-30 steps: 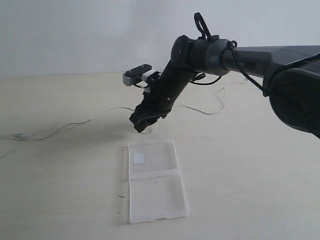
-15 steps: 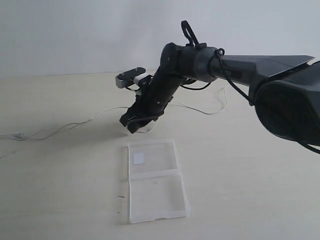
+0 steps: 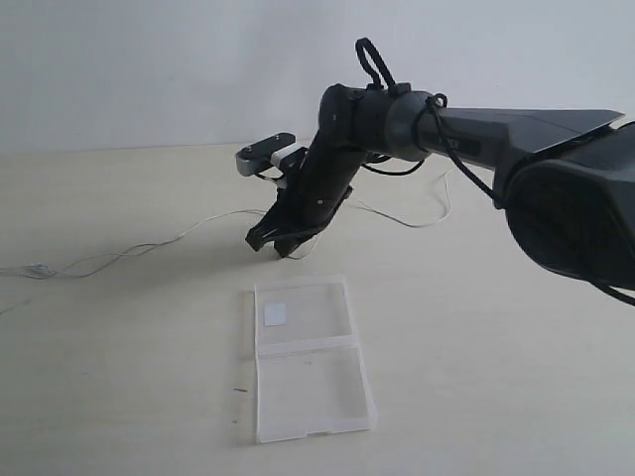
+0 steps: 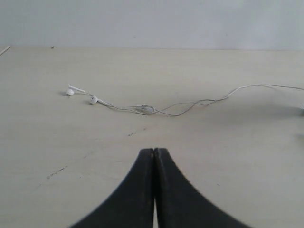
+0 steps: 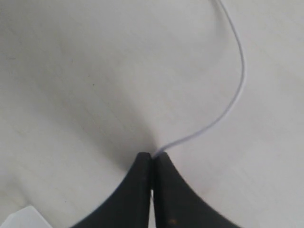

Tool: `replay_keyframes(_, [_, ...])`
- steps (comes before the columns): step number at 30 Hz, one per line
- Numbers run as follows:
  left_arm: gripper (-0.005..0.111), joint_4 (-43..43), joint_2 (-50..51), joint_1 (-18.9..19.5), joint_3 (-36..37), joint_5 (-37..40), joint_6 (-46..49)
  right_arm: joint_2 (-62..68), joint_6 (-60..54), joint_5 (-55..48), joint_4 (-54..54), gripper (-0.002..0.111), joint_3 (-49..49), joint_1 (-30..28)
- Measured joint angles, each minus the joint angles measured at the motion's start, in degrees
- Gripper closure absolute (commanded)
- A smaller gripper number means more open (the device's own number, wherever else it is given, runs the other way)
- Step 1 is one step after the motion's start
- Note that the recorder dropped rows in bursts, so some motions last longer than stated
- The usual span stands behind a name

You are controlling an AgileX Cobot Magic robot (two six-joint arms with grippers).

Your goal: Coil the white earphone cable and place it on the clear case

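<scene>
The white earphone cable (image 3: 179, 236) trails over the table from the far left to my right gripper (image 3: 272, 242) and on toward the right. That gripper hangs just behind the clear case (image 3: 310, 387) and is shut on the cable. In the right wrist view the cable (image 5: 237, 95) comes out between the closed tips of the right gripper (image 5: 152, 156) and curves away. The case lies open and flat, with a white sticker (image 3: 275, 314) on its far half. My left gripper (image 4: 154, 150) is shut with nothing in it. Beyond it lie the two earbuds (image 4: 93, 100) and the inline remote (image 4: 145, 109).
The right arm (image 3: 417, 114) reaches in from the right, over the cable's far loop (image 3: 437, 203). A pale wall (image 3: 149, 69) closes the back of the table. The left arm is out of the exterior view.
My right gripper, only just shut on the cable, has moved a little to the left and then risen slightly. The case has not moved.
</scene>
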State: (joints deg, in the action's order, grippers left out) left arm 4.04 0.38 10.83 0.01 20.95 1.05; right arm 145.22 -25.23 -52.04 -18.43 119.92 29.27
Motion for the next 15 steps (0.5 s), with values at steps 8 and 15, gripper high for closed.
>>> replay_keyframes(8, [0.107, 0.0, 0.0, 0.0, 0.0, 0.0, 0.0, -4.99, -3.95, -3.51, -1.39, 0.108, 1.86, 0.0])
replay_keyframes(15, [0.107, 0.0, 0.0, 0.0, 0.0, 0.0, 0.0, -18.02, -5.18, -5.62, -1.74, 0.108, 2.02, 0.0])
